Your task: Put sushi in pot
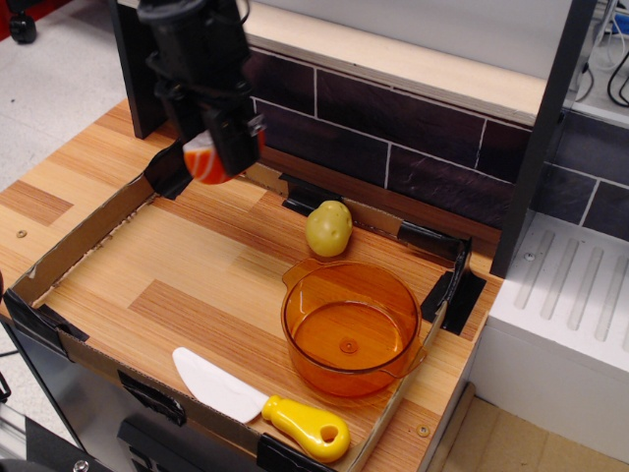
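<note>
The sushi (204,162), an orange wedge with pale stripes, is held between the black fingers of my gripper (221,157), lifted well above the wooden tray floor near the back left corner. The gripper is shut on it and partly hides it. The pot (350,327), round transparent amber plastic with small side lugs, stands open and empty at the front right of the tray, well to the right of and nearer than the gripper.
A yellow-green toy potato (328,228) sits just behind the pot. A white spatula with a yellow handle (263,405) lies at the front edge. The tray has low cardboard walls (84,241) with black clips. A dark tiled wall (393,128) runs behind.
</note>
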`<state>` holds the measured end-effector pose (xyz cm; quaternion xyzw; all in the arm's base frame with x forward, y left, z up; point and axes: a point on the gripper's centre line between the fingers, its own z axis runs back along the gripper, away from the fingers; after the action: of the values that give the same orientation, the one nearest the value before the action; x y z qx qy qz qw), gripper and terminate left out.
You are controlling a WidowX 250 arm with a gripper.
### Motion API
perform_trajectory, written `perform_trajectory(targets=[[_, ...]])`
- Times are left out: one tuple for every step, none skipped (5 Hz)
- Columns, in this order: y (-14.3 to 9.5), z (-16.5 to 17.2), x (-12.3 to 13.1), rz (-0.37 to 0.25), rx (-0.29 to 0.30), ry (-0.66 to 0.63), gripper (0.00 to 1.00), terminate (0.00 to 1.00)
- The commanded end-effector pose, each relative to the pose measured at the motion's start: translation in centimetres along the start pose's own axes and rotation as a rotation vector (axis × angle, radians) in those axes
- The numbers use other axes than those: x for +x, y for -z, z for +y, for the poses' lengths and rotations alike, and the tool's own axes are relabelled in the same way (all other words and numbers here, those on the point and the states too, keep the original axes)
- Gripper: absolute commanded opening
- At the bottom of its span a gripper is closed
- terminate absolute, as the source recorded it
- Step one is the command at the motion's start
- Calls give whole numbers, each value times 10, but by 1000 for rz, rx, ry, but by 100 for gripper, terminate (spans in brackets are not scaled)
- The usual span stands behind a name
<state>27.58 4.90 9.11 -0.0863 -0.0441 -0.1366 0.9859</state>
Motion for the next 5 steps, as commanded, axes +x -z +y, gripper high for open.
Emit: perform_trajectory(targets=[[-9, -79, -2, 79, -78, 40, 0, 0], [16, -93, -10, 170, -76, 28, 0, 0], [40, -96, -13, 186, -35, 36, 0, 0], [67, -95, -14, 206, -18, 36, 0, 0], [75, -97, -14, 192, -8, 42, 0, 0]])
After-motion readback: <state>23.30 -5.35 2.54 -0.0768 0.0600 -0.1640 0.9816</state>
